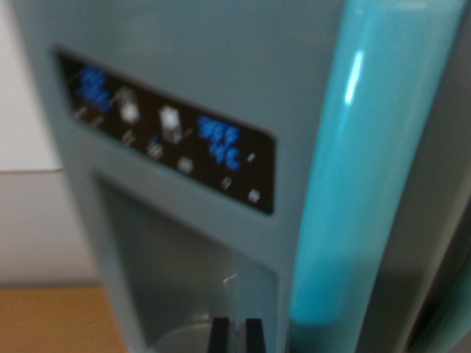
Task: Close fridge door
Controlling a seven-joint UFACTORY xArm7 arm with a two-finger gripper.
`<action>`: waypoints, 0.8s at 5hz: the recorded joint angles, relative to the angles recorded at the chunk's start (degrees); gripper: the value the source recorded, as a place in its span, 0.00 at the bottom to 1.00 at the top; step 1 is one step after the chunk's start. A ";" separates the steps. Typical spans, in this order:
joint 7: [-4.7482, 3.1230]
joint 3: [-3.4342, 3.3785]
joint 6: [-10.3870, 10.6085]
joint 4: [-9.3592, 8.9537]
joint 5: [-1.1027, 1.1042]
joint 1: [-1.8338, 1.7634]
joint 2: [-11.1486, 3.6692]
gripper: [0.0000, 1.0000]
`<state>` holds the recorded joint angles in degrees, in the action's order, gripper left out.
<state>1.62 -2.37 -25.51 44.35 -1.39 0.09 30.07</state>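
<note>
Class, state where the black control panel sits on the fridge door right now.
In the wrist view, the black control panel slants across the upper left of the fridge door, above the dispenser recess and left of the turquoise handle.

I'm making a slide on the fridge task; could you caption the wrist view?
Blurred close-up: tool tips near the fridge door with its dark control panel, dispenser recess and turquoise handle.

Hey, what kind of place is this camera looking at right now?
Probably a kitchen, or a mock-up of one. Close up is a pale blue fridge door with a black control panel, a dispenser recess below it and a glossy turquoise handle. The picture is blurred.
</note>
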 joint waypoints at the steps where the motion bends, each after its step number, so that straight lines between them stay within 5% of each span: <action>1: 0.00 0.00 0.00 0.00 0.00 0.00 0.00 1.00; 2: 0.00 1.44 0.00 2.32 0.00 0.00 -2.84 1.00; 3: 0.00 1.44 0.00 2.32 0.00 0.00 -2.84 1.00; 4: 0.00 2.90 0.02 4.33 0.00 0.00 -5.56 1.00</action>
<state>1.62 0.52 -25.49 48.68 -1.39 0.09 24.51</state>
